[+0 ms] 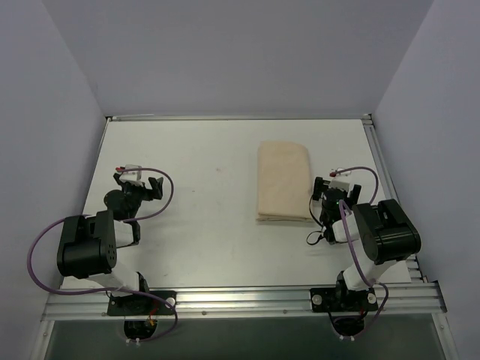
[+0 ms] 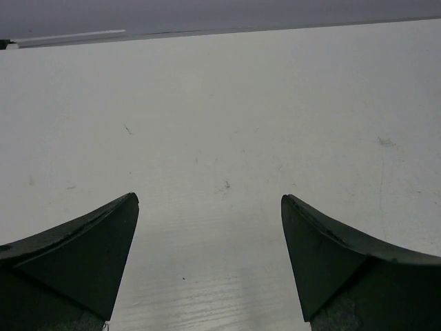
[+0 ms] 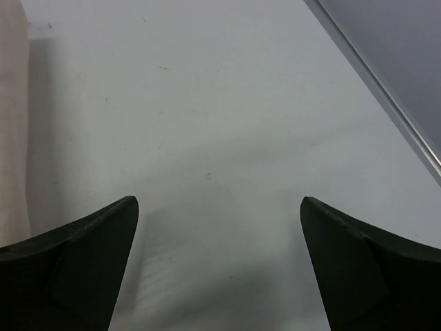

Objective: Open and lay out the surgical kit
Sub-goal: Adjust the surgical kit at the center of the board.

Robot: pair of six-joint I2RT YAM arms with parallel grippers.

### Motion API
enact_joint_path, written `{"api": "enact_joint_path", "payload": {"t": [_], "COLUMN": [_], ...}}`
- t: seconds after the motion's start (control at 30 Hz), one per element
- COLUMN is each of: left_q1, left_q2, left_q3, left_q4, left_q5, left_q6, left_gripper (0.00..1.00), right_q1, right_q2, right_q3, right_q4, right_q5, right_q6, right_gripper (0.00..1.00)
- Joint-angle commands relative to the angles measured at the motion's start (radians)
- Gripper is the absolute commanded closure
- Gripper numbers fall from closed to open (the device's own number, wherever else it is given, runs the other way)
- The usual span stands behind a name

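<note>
- Right gripper (image 3: 218, 203), jaws spread and empty, hovers low over the table (image 1: 202, 232), just beside the surgical kit (image 1: 283, 182), a folded beige bundle.
- Left gripper (image 2: 209, 200), likewise spread, sits well apart.
- Unwrapping not yet begun; the next move likely calls for pinching the bundle's near edge.

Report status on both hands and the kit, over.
Left hand open, empty. Right hand open, empty, just right of cloth bundle. Bundle folded shut, untouched. Nothing in the way.

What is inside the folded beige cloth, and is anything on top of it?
Nothing lies on top of the beige cloth. It sits folded shut on the table, so whatever is inside is covered and cannot be seen.
</note>
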Motion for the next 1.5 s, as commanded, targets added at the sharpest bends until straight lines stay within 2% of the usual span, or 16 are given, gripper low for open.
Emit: {"api": "enact_joint_path", "payload": {"t": [0.0,0.13,0.23,0.3,0.33,0.47,0.57,0.6,0.63,0.67,0.7,0.8,0.93,1.13,1.33,1.47], "left_q1": [-0.001,-0.004,-0.005,-0.01,-0.012,-0.025,0.006,0.122,0.158,0.174,0.176,0.098,-0.072,-0.189,-0.217,-0.22], "left_q2": [-0.009,-0.019,-0.034,-0.037,-0.043,-0.054,-0.098,-0.117,-0.121,-0.117,-0.105,-0.117,-0.072,0.006,0.046,0.072], "left_q3": [0.009,0.011,0.02,0.02,0.021,0.038,0.06,0.165,0.242,0.323,0.457,0.541,0.687,0.862,0.891,0.92], "left_q4": [0.029,0.012,-0.02,-0.028,-0.035,-0.08,-0.123,-0.278,-0.413,-0.676,-0.783,-0.991,-1.26,-1.479,-1.499,-1.537], "left_q5": [0.01,0.028,0.033,0.024,0.019,-0.008,0.054,0.282,0.311,0.324,0.346,0.343,0.234,0.171,0.125,0.119], "left_q6": [0.004,0.016,0.026,0.026,0.029,0.035,-0.017,-0.055,-0.135,-0.14,-0.105,-0.001,0.087,0.142,0.155,0.158], "left_gripper": [0.06,0.06,0.06,0.06,0.06,0.06,0.01,0.04,0.12,0.17,0.22,0.24,0.24,0.23,0.22,0.22], "right_q1": [0.005,0.019,0.057,0.057,0.048,-0.079,-0.112,-0.115,-0.115,-0.118,-0.119,-0.121,-0.121,-0.104,-0.023,0.071], "right_q2": [-0.031,-0.076,-0.207,-0.374,-0.419,-0.51,-0.447,-0.423,-0.366,-0.34,-0.311,-0.2,-0.041,0.067,0.168,0.179], "right_q3": [0.009,-0.044,-0.01,0.075,0.106,0.258,0.385,0.419,0.488,0.514,0.536,0.596,0.708,0.745,0.78,0.782], "right_q4": [0.287,0.37,0.202,-0.038,-0.114,-0.387,-0.569,-0.626,-0.681,-0.766,-0.789,-0.845,-1.036,-1.018,-1.004,-0.96], "right_q5": [0.07,0.061,0.167,0.156,0.12,-0.324,-0.523,-0.537,-0.561,-0.592,-0.624,-0.741,-0.744,-0.838,-0.852,-0.825], "right_q6": [0.012,-0.009,-0.023,0.062,0.212,0.301,0.325,0.325,0.325,0.313,0.305,0.298,0.293,0.267,0.301,0.377], "right_gripper": [0.0,0.0,0.0,0.0,0.0,0.02,0.18,0.23,0.27,0.32,0.34,0.35,0.38,0.44,0.64,0.66]}}
